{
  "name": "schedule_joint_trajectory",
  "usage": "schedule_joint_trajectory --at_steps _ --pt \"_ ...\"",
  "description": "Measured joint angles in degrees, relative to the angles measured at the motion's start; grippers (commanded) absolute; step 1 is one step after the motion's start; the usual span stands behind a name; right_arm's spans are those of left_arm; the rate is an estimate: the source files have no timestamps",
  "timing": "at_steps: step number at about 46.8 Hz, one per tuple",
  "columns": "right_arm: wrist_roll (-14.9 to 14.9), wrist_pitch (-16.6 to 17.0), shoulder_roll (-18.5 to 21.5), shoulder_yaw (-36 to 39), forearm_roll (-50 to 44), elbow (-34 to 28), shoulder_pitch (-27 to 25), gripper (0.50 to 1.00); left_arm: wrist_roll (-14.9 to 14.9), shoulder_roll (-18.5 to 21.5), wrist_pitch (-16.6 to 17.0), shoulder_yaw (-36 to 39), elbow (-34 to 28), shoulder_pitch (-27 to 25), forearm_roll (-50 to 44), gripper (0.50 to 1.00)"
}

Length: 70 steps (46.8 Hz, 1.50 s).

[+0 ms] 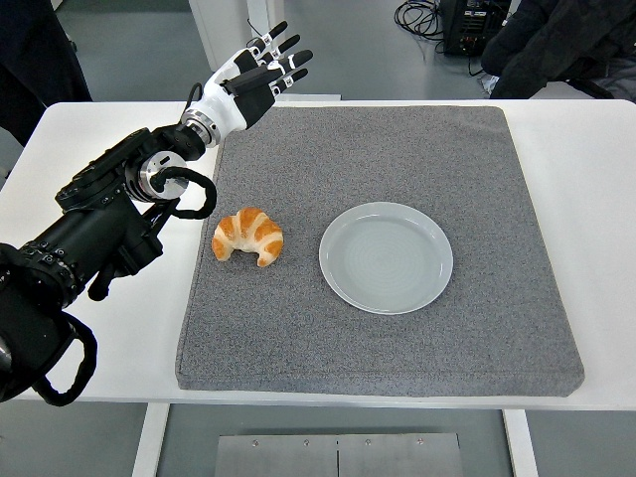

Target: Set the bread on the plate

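While the left arm (99, 229) reaches in from the left edge over the white worktop (596, 199), its left hand (248, 79) hangs raised above the far left corner of the grey mat (397, 338), well apart from everything lying on it. The fingers (288, 60) are stretched out and spread, pointing toward the right, and they hold nothing. The hand has a white back and black-and-white fingers, and a black cable loops beside the forearm.

The bread (248, 237), a golden croissant curved with its tips pointing toward the near edge, lies on the mat in its left half, near the mat's left border. Just to its right, but not touching it, sits the plate (386, 257), round, pale and bare, roughly at the mat's centre. The croissant rests fully on the mat, outside the plate's rim.

The mat covers most of the worktop's middle, its edges roughly parallel to the worktop's own. Beyond the far edge, a dark-clad person (566, 45) shows at the upper right, with black cables (422, 15) on the floor nearby.
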Motion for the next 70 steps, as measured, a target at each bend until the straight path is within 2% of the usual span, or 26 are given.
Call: schedule_joint_trajectory --at_steps 26,34,46,52,56,61,66,70 --pt "0.0 0.0 0.0 0.02 0.02 0.0 -0.02 1.0 0.04 0.0 0.17 -0.21 -1.1 -0.34 -0.05 0.998" --pt "0.0 0.0 0.0 -0.01 0.03 0.0 -0.01 1.0 0.64 0.0 -1.05 0.15 -1.4 -0.33 -0.04 0.998" --pt "0.0 0.0 0.0 0.0 0.02 0.0 -0.02 1.0 0.3 0.0 -1.13 0.43 -2.19 -0.85 0.09 0.998" --pt "0.0 0.0 0.0 0.0 0.02 0.0 -0.01 1.0 0.64 2.07 -0.88 0.72 -6.5 -0.34 0.39 0.998" --pt "0.01 0.0 0.0 0.01 0.0 0.0 -0.04 1.0 1.87 4.1 0.18 2.24 -11.32 0.01 0.98 0.998" --pt "0.0 0.0 0.0 0.0 0.01 0.0 -0.03 1.0 3.76 8.04 4.32 6.17 -18.42 0.96 1.06 0.998" --pt "0.01 0.0 0.0 -0.02 0.02 0.0 0.0 1.0 3.93 12.07 8.36 8.63 -26.69 1.45 1.15 0.998" --pt "0.0 0.0 0.0 -0.02 0.05 0.0 -0.01 1.0 3.99 14.29 10.26 9.04 -31.83 1.85 1.21 0.998"
